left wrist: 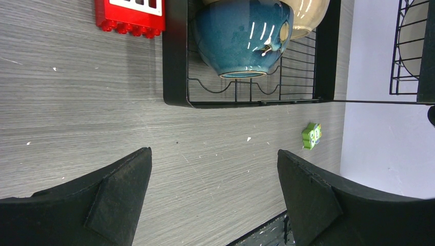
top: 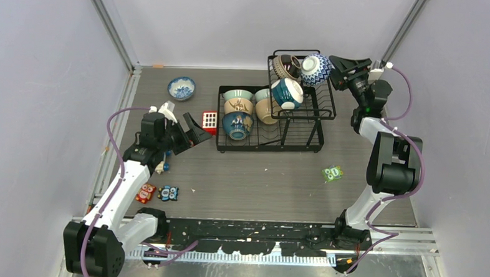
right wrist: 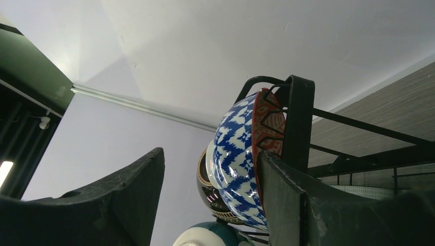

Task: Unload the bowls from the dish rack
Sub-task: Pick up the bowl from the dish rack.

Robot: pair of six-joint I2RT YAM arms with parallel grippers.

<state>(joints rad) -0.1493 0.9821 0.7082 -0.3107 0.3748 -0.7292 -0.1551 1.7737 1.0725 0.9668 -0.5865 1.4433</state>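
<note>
While I stood by the table, the right gripper [right wrist: 210, 152] had its jaws apart on either side of a blue-and-white bowl [right wrist: 233, 154]. A clear gap showed at one finger, so nothing was clamped. That bowl stood on edge in the raised basket end of the dish rack [left wrist: 174, 51], with a brown bowl [top: 286, 65] just to its left and a teal-and-white bowl [top: 287, 93] just in front. Over on the other side, the left gripper [left wrist: 214, 151] hung wide open and empty above the bare table [left wrist: 77, 102], near the rack's flat tray. A dark blue bowl [left wrist: 241, 36], a pale green bowl [top: 238, 96] and a tan bowl [top: 265, 111] sat in that tray. A red block [left wrist: 131, 18] lay just beside the tray's edge. One small blue-patterned bowl [top: 181, 87] sat upright on the table, apart from the rack, and a green toy [left wrist: 311, 136] lay out in the open.
</note>
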